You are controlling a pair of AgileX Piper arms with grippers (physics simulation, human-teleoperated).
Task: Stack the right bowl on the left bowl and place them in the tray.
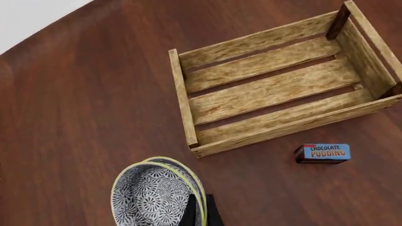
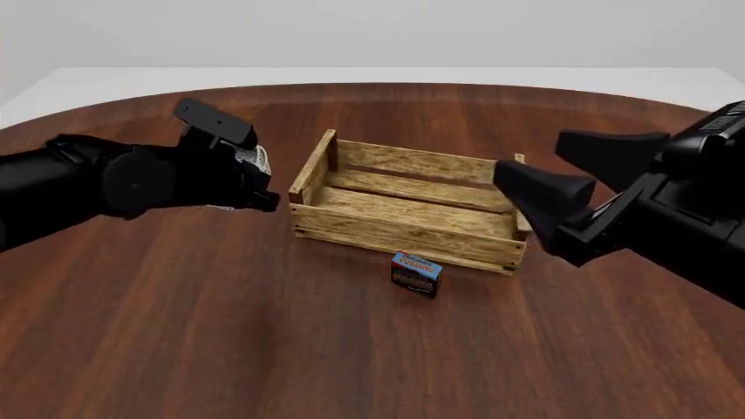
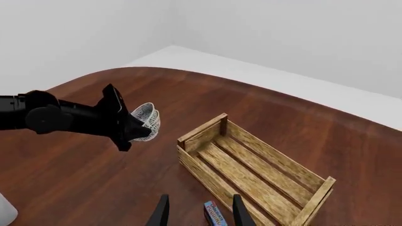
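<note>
Two black-and-white patterned bowls with yellow rims sit nested as one stack [image 1: 156, 197]. My left gripper [image 1: 199, 211] is shut on the stack's rim. In the front view the left gripper [image 2: 250, 182] holds the bowls [image 2: 255, 161] tilted, just left of the tray [image 2: 402, 236] and outside it. The tray is a light-brown slatted wooden crate [image 1: 276, 89] with nothing inside it. My right gripper [image 2: 528, 154] hangs open and holds nothing, raised near the tray's right end. The right wrist view shows its spread fingers [image 3: 162, 213], the stack [image 3: 148, 121] and the tray [image 3: 251, 174].
A small chocolate pudding carton [image 2: 416, 272] lies on the dark wooden table just in front of the tray's near wall; it also shows as the carton [image 1: 322, 153] and the carton [image 3: 213, 214]. The round table's far edge [image 2: 372, 85] curves behind the tray.
</note>
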